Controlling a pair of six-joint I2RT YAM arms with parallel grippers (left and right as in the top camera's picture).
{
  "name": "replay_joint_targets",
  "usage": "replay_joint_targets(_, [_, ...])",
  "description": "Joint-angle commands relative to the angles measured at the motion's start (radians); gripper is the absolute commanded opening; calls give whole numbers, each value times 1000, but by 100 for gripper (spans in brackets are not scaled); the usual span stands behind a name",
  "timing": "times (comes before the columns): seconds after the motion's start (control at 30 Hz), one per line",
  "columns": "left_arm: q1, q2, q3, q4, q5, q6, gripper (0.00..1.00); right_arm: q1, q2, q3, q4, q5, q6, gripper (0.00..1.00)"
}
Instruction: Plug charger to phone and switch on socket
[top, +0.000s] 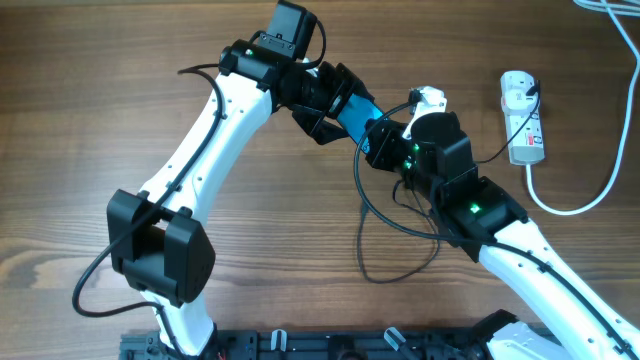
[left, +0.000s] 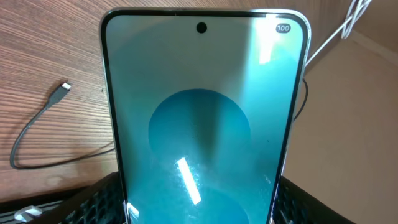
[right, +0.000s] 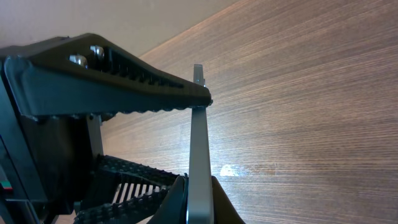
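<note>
Phone (left: 199, 124), screen lit teal, sits with its lower end between my left gripper's opening fingers above the table (top: 100, 60). My right gripper (right: 196, 142) holds it at its thin edge. Socket (top: 524, 115) lies far right; charger (left: 61, 90) tip lies loose on the table.

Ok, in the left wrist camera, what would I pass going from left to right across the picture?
black charger cable lying on the table → phone filling the middle, screen lit → white cable in the top right corner
</note>
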Motion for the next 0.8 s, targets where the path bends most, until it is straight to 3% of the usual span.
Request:
replay_joint_targets(0.0, [-7,-37,9,3,25,-8,86,6,1,16,8,-21,-14,5])
replay_joint_targets(0.03, [-7,-37,9,3,25,-8,97,6,1,16,5,-21,10,5])
replay_joint_targets(0.17, [-7,-37,9,9,24,-7,100,6,1,16,4,3,168,4])
replay_joint_targets(0.33, [-7,-37,9,10,-2,-8,100,5,-16,16,4,182,624,4])
replay_joint_targets(0.5, [-7,-37,9,33,25,-18,98,5,-21,16,-1,163,1159,4])
replay_joint_targets(0.6, [-7,-37,9,61,84,-106,75,5,-21,16,-5,98,1306,4])
replay_joint_targets(0.7, [-7,-37,9,74,107,-147,55,4,-21,16,10,96,1313,4])
replay_joint_targets(0.77, [-7,-37,9,74,107,-147,52,4,-21,16,19,105,1313,4])
